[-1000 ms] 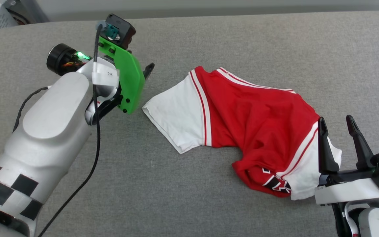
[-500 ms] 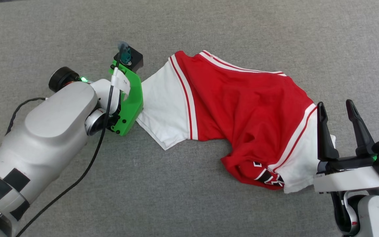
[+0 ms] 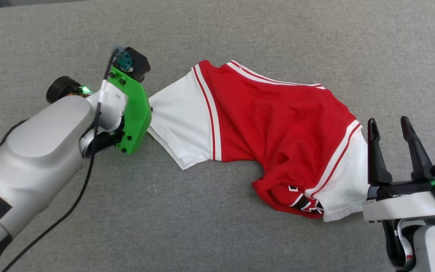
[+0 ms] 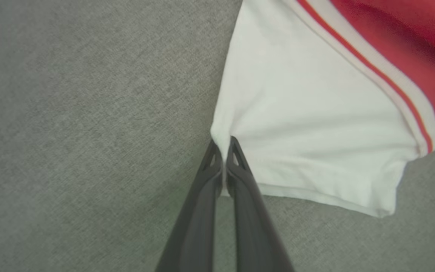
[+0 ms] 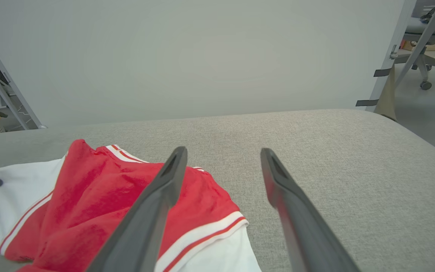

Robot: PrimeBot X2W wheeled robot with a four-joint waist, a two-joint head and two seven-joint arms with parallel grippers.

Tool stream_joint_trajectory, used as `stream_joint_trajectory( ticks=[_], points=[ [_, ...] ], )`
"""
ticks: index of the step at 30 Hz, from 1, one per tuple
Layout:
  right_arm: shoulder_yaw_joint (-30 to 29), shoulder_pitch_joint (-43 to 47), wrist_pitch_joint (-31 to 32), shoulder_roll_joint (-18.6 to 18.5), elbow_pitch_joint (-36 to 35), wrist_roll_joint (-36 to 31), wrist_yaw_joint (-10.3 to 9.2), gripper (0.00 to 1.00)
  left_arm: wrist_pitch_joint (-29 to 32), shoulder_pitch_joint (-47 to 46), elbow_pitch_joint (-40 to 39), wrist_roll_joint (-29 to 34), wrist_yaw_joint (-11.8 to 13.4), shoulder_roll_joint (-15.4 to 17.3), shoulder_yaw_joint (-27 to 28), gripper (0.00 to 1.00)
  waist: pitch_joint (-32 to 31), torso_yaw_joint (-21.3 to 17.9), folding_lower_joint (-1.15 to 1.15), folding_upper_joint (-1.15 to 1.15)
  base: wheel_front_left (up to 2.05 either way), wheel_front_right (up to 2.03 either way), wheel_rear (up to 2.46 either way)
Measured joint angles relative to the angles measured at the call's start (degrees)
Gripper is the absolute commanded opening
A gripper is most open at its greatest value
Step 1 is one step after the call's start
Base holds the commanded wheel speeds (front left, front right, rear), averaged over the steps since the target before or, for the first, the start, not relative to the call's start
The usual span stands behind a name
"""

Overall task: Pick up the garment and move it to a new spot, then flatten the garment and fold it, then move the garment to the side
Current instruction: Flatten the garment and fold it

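Observation:
The garment [image 3: 278, 124], a red jersey with white sleeves and striped trim, lies crumpled across the grey surface; part of its black print shows at the lower fold [image 3: 308, 206]. My left gripper [image 4: 223, 145] is shut on the outer edge of the garment's left white sleeve [image 4: 308, 124], its fingers pinching the hem. In the head view the green wrist mount [image 3: 132, 109] hides those fingers. My right gripper [image 3: 389, 126] stands open just right of the garment's other white sleeve [image 3: 347, 177], with nothing between its fingers [image 5: 157, 200].
The grey fabric surface [image 3: 240, 234] stretches wide on all sides. A black cable [image 3: 77, 196] runs along my left arm. Beyond the surface's far edge stand a pale wall [image 5: 202, 56], a metal frame [image 5: 6, 98] and an office chair [image 5: 425, 41].
My left gripper reached the left sleeve's edge and has just shut on it. The head camera shifted. The right gripper stays open beside the right sleeve.

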Motion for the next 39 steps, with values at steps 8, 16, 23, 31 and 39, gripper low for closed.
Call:
stream_joint_trajectory(
  ticks=[8,16,23,31,39],
  points=[
    [-0.2,0.6,0.0,0.0,0.1,-0.5,0.0,1.0,-2.3,0.4,1.7,-3.1,0.0,6.8,0.0,0.0,-2.7,2.6,0.0,0.0,0.0,0.0,0.0],
    [-0.4,0.9,0.0,0.0,0.0,-0.6,0.0,1.0,-2.8,4.1,8.5,-5.7,0.0,9.9,0.2,0.0,-2.9,3.6,0.0,0.0,0.0,0.0,0.0],
    [-1.1,1.0,0.0,0.0,0.1,-0.8,0.0,1.0,-10.1,6.9,11.9,-5.8,1.2,7.6,1.0,1.0,-2.9,3.4,0.0,0.0,0.0,0.0,0.0],
    [-3.4,1.1,0.0,0.0,-1.0,-3.8,0.0,1.0,-36.0,9.1,12.0,-0.6,8.7,4.7,4.6,1.0,-6.3,4.5,0.0,0.0,0.0,0.0,0.0],
    [-4.8,-3.8,0.0,-4.8,-4.0,-4.7,0.0,1.0,-42.2,17.2,-2.7,7.5,20.2,4.6,18.3,1.0,-9.5,7.4,0.0,0.0,0.0,0.0,0.0]
  ],
)
